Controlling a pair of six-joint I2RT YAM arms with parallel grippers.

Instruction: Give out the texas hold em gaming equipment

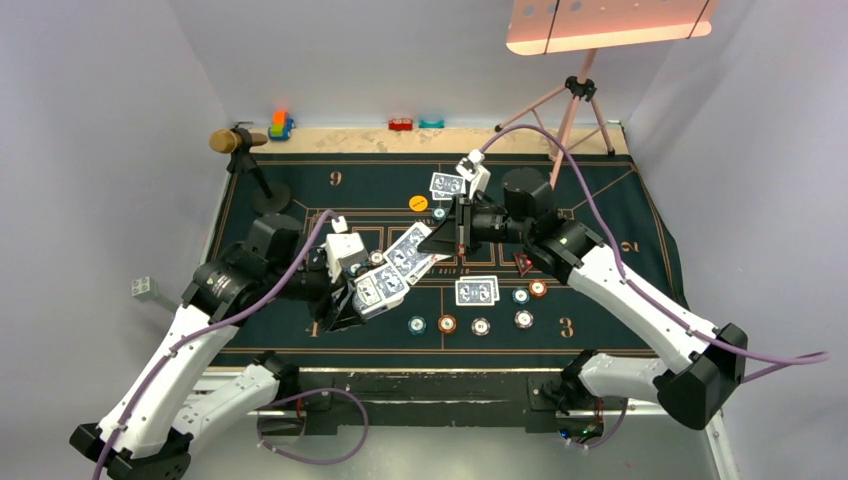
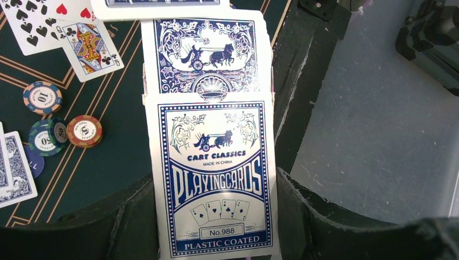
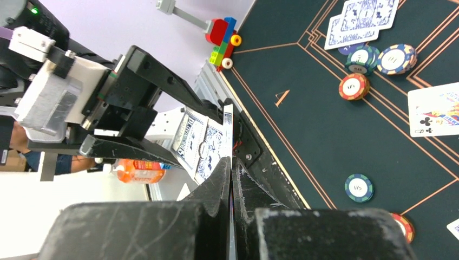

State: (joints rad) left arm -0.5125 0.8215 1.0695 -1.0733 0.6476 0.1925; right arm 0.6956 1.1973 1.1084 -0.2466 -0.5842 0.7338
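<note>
My left gripper (image 1: 372,292) (image 2: 214,219) is shut on a blue-and-white playing-card box (image 2: 216,168), held over the mat's near left part. A blue-backed card (image 1: 410,250) (image 2: 205,54) sticks out of the box's top. My right gripper (image 1: 437,243) (image 3: 231,173) is shut on another card, seen edge-on between its fingers. Two face-down cards (image 1: 477,290) lie mid-mat, two more (image 1: 447,184) farther back. Several chips (image 1: 447,323) form a row near the front, others (image 1: 538,288) to the right. A yellow disc (image 1: 418,202) and a red triangle (image 1: 522,263) lie on the mat.
The dark green mat (image 1: 600,200) covers the table. A microphone stand (image 1: 268,195) sits at its back left, a pink music stand at back right. Small toys (image 1: 281,125) (image 1: 401,124) line the back edge. Face-up cards (image 2: 89,46) and chips (image 2: 84,130) lie left of the box.
</note>
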